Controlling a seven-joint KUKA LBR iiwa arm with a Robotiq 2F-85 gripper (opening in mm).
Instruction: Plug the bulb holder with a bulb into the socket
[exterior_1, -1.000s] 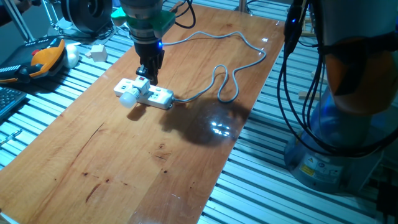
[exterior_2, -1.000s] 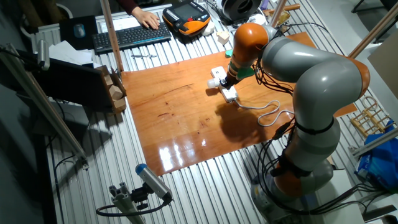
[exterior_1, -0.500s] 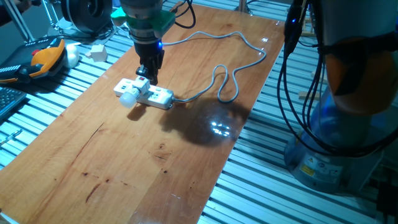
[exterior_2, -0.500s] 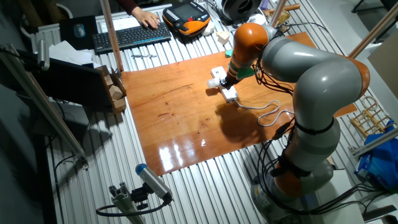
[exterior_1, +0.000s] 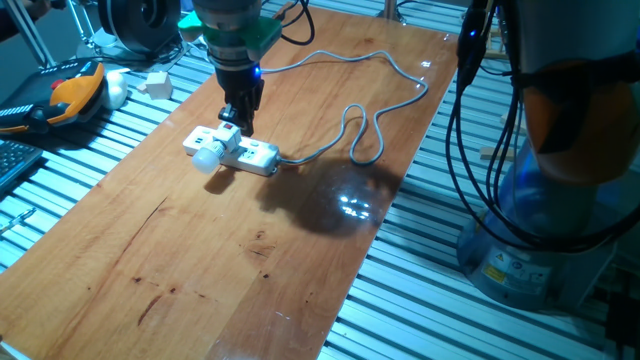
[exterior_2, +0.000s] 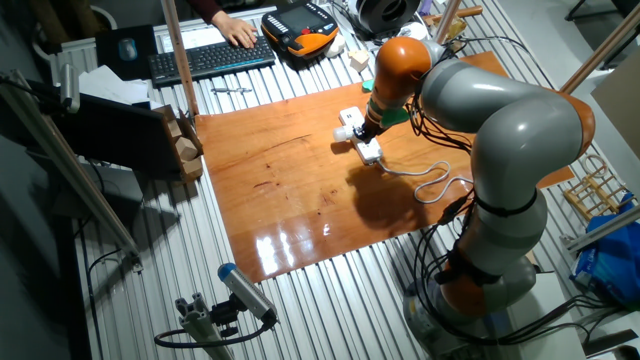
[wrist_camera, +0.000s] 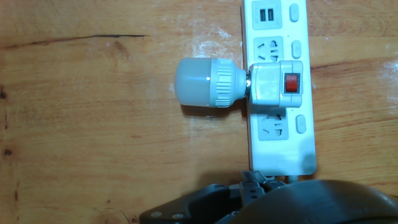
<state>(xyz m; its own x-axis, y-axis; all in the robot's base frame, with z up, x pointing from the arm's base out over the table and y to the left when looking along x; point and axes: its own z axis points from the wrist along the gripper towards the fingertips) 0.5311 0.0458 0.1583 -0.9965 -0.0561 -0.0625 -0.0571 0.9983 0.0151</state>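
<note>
1. A long wooden tabletop (exterior_1: 200, 260) is lying across a ribbed metal bench (exterior_2: 300, 290), with a keyboard (exterior_2: 212, 58) and an orange pendant (exterior_2: 300, 28) sitting past its far edge in the other fixed view.

2. The socket (wrist_camera: 278, 93), a white power strip, is lying flat on the wood, and its grey cord (exterior_1: 370, 110) is looping away across the board.

3. The bulb holder with a bulb (wrist_camera: 249, 83) is sitting on the strip's middle outlet, its red switch (wrist_camera: 290, 83) facing up and the frosted bulb reaching sideways over the bare wood.

4. In the hand view the holder's body is lying square on the strip face with no gap showing, so it is looking fully seated, though the pins themselves are hidden.

5. The gripper (exterior_1: 238, 122) is hanging just above the holder in one fixed view; its fingers are closed and not gripping the holder, though they are small and dark there and only partly in sight at the bottom edge of the hand view.

6. Judging by this, the plugging is appearing done; what is remaining is likely only drawing the hand clear without tugging the holder loose.
</note>
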